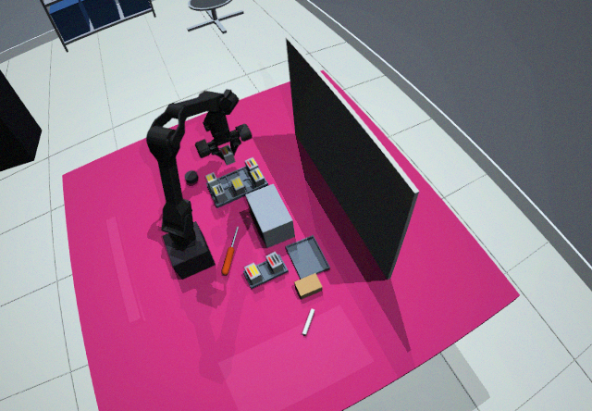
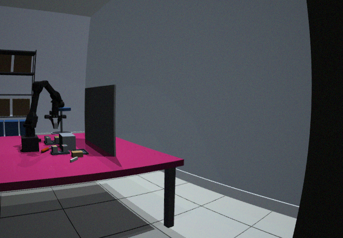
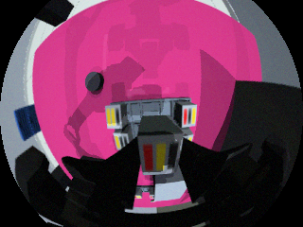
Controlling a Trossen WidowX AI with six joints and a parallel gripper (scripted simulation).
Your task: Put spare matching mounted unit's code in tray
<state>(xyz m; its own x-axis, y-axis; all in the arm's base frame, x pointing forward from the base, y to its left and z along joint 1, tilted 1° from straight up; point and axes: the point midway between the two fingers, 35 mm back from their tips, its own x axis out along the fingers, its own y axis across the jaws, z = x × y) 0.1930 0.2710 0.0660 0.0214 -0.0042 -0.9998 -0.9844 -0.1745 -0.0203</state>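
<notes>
The gripper (image 1: 226, 152) (image 2: 55, 123) (image 3: 157, 138) is partly open, its 2 fingers closed against the sides of 1 grey spare block (image 1: 228, 157) (image 2: 55, 125) (image 3: 160, 158). The held block is raised above the worktop (image 1: 143, 373) (image 2: 138, 157) (image 3: 227, 38), toward the upper edge in the top view. In the wrist view, its visible face carries 3 bars: red, yellow and dark.

The arm (image 1: 169, 177) (image 2: 34, 102) stands nearer the left edge than the right edge in the top view. The larger carrier (image 1: 228, 199) (image 2: 51, 143) (image 3: 151, 109) lies between the arm and the dark panel (image 1: 344, 157) (image 2: 99, 119) (image 3: 270, 123), with 5 blocks on it. The panel stands upright toward the right edge.

The grey box (image 1: 270, 213) (image 2: 67, 140) is beside the larger carrier, on the side toward the lower edge. The flat tray (image 1: 307, 256) (image 2: 83, 151) lies farther that way, well apart from the held block. The tan block (image 1: 308, 285) (image 2: 77, 153) is at the tray's lower side. The smaller carrier (image 1: 264, 276) (image 2: 60, 153) bears 2 blocks beside the tray, on the left-edge side. The screwdriver (image 1: 228, 260) (image 2: 45, 149) lies between this carrier and the arm's base. The white stick (image 1: 308, 321) (image 2: 74, 159) lies nearer the lower edge. Which block is the mounted unit cannot be determined; nor can a code match.
</notes>
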